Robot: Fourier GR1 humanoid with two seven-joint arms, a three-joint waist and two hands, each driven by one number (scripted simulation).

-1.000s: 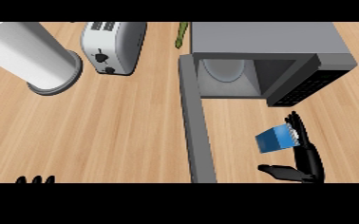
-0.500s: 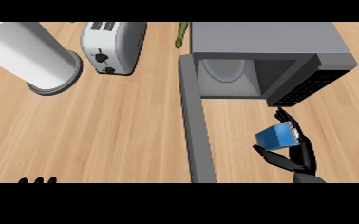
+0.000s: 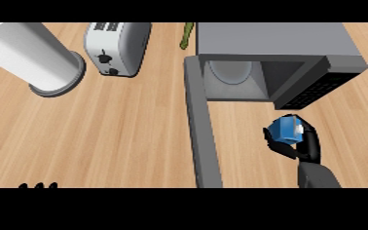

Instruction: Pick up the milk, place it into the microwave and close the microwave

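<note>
Right hand (image 3: 302,151): fingers and thumb curled round the small blue milk carton (image 3: 285,129), so it is held. The carton's top sticks out above my fingers, tilted a bit.

Carton position: near the right edge of the light wooden worktop (image 3: 129,136), toward its near-right corner. It is just in front of the dark control panel (image 3: 316,85) of the boxy grey microwave (image 3: 273,39) and outside the cavity. Can't tell whether it is clear of the worktop surface.

The microwave sits at the far-right corner. Its grey door (image 3: 203,136) is fully open, seen edge-on as a long bar running from the cavity's left side to the near edge of the worktop. The round glass turntable (image 3: 230,70) shows inside the cavity, with nothing on it. The carton is to the right of the door, well apart from it.

Left hand (image 3: 36,185): only fingertips show at the near-left corner. They point up, uncurled, holding nothing, at rest.

Other items along the far edge:
- silver two-slot toaster (image 3: 116,47), left of the microwave
- big white upright cylinder on a grey base (image 3: 39,58), at the far-left corner
- thin green strip (image 3: 187,34), between the toaster and the microwave
</note>
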